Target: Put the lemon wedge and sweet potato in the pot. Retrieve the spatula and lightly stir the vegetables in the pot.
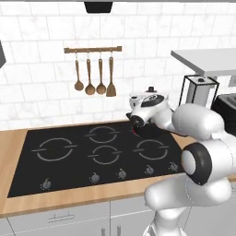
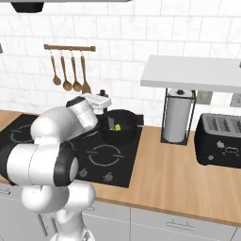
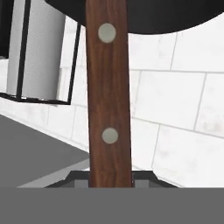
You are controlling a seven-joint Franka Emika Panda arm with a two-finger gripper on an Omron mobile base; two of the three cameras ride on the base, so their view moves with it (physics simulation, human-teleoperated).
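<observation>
Nearest, the wooden counter (image 2: 179, 174) runs across the front with the black cooktop (image 1: 69, 161) set into it, its row of small knobs (image 1: 94, 177) along the near edge and the burner rings bare on the left. The robot's own white arm crosses the right part of the cooktop in the left base view and hides most of the pot (image 2: 120, 127) there; in the right base view the squat black pot stands on the far right burner, with something yellow-green inside that looks like the lemon wedge (image 2: 117, 127), though it is too small to be sure. The gripper (image 2: 101, 104) hangs at the pot's left rim, jaws drawn in tight on the spatula (image 3: 108, 96): the hand view shows its reddish-brown riveted handle rising straight from between the fingertips toward the dark pot above. The blade itself shows grey inside the pot. Right of the pot stands a paper towel roll in a black wire holder (image 2: 178, 115), then a black toaster (image 2: 221, 141), both under a white shelf (image 2: 193, 73). Farthest, on the tiled wall, a wooden rail (image 1: 92, 49) carries three wooden spoons (image 1: 90, 78) and a turner (image 1: 111, 78).
</observation>
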